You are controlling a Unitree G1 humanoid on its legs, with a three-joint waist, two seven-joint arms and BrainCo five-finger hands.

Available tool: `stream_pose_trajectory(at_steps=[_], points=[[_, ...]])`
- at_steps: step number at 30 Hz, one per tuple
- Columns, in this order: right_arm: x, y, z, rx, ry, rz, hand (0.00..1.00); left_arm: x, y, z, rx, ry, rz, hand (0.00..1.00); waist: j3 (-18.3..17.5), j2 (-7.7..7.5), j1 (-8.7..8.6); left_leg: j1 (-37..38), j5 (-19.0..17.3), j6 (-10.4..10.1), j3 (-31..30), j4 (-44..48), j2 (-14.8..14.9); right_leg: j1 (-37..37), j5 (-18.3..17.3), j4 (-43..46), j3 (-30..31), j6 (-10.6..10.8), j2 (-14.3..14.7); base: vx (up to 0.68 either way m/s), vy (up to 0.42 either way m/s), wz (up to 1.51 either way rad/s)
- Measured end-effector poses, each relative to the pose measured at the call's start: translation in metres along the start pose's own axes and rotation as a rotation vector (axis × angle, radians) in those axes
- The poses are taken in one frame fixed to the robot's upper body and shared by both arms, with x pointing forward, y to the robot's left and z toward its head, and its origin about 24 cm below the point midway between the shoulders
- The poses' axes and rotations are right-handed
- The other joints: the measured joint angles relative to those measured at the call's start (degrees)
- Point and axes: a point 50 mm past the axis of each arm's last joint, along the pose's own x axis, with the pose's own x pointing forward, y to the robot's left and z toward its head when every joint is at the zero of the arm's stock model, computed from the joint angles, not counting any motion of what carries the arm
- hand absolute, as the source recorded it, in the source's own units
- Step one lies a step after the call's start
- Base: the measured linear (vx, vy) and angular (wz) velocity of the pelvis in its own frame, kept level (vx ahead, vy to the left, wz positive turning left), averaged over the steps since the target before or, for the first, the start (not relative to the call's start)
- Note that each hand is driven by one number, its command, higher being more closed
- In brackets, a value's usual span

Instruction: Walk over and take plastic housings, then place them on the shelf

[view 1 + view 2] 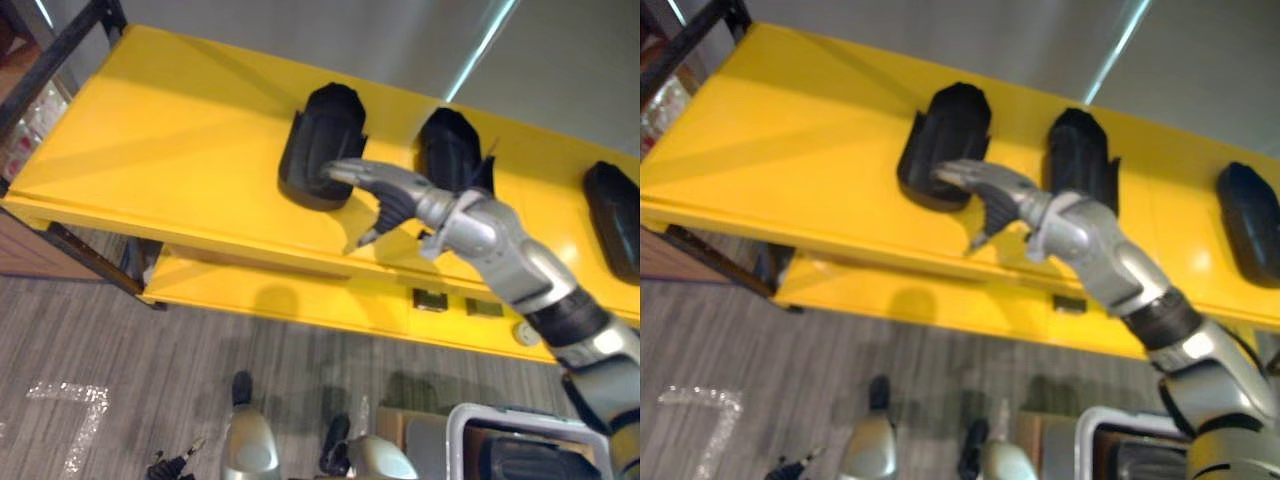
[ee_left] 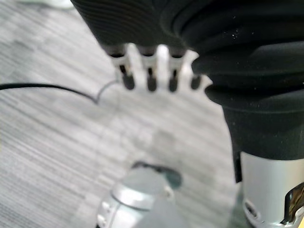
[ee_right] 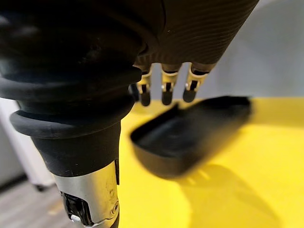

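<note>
Left eye view, upper centre: right hand, fingers loosely spread, moves clear of a black plastic housing on the yellow shelf; placing seems done, next lift further away.

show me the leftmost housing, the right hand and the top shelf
leftmost housing (image 1: 325, 125), left eye view, its upper back
right hand (image 1: 392, 198), left eye view, its palm
top shelf (image 1: 170, 150), left eye view, bare yellow surface
</note>
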Motion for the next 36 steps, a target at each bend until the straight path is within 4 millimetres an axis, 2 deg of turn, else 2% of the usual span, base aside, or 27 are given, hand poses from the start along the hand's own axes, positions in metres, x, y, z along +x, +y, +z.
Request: stream_pose_trajectory(at_steps=[5,12,14,18,27,36], points=[[-0.017,-0.005,-0.015,-0.038,0.037,-0.027,0.0,0.001,0.002,0.009,0.002,-0.029,-0.008,0.0,0.1,-0.4,0.04,-0.3,0.1,-0.1,0.1,-0.5,0.1,-0.5,0.0,-0.1,0.0,0.0,0.1,0.0,0.0,0.0],[-0.023,-0.011,-0.017,-0.128,0.034,-0.118,0.0,0.001,0.001,0.011,0.003,-0.033,-0.018,0.0,0.7,-1.29,0.6,-1.0,-0.2,0.0,0.0,-0.3,0.1,-1.0,0.1,-0.1,0.1,0.1,0.1,0.0,0.0,0.01],[-0.023,-0.015,-0.015,-0.179,0.021,-0.182,0.0,0.001,0.0,0.013,0.001,-0.041,-0.036,0.0,0.8,-1.26,1.43,-1.1,-0.7,0.0,0.1,0.2,0.2,-1.0,0.1,0.0,0.3,0.1,0.1,0.0,0.006,-0.02],[-0.024,-0.017,-0.014,-0.232,0.014,-0.236,0.0,0.001,-0.001,0.016,-0.001,-0.053,-0.04,0.0,0.9,-1.14,1.9,-1.3,-1.0,-0.2,0.0,0.5,0.2,-1.0,0.1,0.0,0.4,0.1,0.0,0.0,0.0,0.0],[-0.024,-0.014,-0.015,-0.254,0.022,-0.172,0.0,0.0,-0.003,0.017,-0.003,-0.05,-0.052,0.0,2.8,0.52,2.84,-2.8,-1.2,0.3,-0.6,1.9,0.0,-1.6,0.1,0.1,0.0,0.1,-0.1,0.0,0.001,0.02],[-0.02,-0.004,-0.03,-0.266,0.088,-0.078,0.0,0.0,-0.005,0.022,-0.008,-0.066,-0.068,0.0,3.0,0.81,3.28,-4.0,-1.5,0.3,-1.7,2.9,-0.4,-1.7,-0.1,0.3,-0.5,-0.1,-0.3,0.0,0.009,0.07]])
